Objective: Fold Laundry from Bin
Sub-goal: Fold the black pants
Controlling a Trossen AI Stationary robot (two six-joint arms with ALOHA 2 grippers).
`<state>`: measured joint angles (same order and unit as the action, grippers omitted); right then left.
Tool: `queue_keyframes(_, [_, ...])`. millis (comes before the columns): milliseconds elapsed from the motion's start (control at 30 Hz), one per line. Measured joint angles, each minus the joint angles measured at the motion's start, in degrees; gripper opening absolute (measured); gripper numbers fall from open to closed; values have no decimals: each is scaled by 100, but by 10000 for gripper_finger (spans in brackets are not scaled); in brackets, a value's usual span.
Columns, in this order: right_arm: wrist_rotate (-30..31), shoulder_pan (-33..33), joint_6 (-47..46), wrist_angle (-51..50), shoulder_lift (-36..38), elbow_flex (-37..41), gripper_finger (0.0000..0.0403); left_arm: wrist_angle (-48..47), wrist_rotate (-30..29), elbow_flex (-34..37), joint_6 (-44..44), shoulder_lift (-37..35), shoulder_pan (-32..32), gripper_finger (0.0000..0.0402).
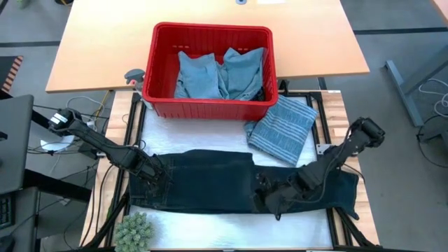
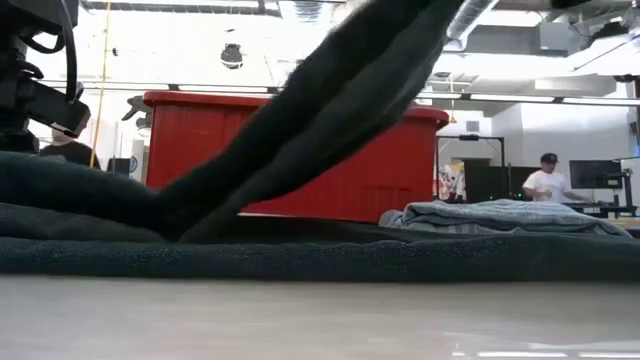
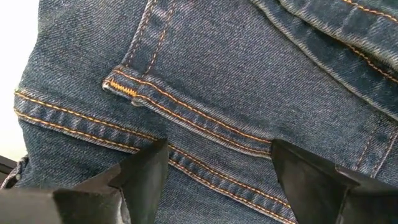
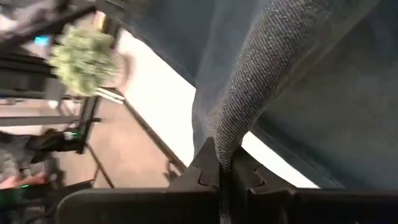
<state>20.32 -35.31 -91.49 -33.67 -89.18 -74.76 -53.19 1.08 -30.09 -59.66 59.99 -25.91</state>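
A pair of dark blue jeans lies spread across the white mat near the table's front. Over its left end my left gripper points down, open, with the fingers on either side of a stitched seam. My right gripper is shut on the jeans near the middle of their length. The red bin stands behind with light blue laundry inside. A grey-blue striped garment lies folded on the mat by the bin's right corner. My left gripper stands with open fingertips at the denim beside an orange-stitched seam, from above. I cannot tell whether they touch the cloth. My right gripper pinches a narrow ridge of denim between its two shut fingers, slanting down from the table's right. That part is raised in a sloping band, and the rest lies on the mat.
A small green plant stands at the mat's front left corner. A wooden table lies behind the bin. A person shows in the room beyond, far off.
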Motion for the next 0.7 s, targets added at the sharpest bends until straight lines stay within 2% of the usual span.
queue_keyframes(100, [-75, -282, -779, -831, -129, 44, 25, -7, -4, 1, 2, 0, 0, 274])
queue_keyframes(200, [-481, -504, -1600, -1514, -338, 113, 25, -4, -11, 40, -19, 0, 2, 274])
queue_keyframes(267, [-837, -515, -1757, -1666, -572, 126, 25, 77, -21, 62, -48, 9, 1, 274])
queue_keyframes(567, [-1583, -493, -1056, -358, -1375, 116, 28, 4, 19, 74, -146, 0, 2, 274])
queue_keyframes(700, [-1742, -448, -614, 213, -1595, 109, 85, -1, 20, 74, -173, 0, 2, 274])
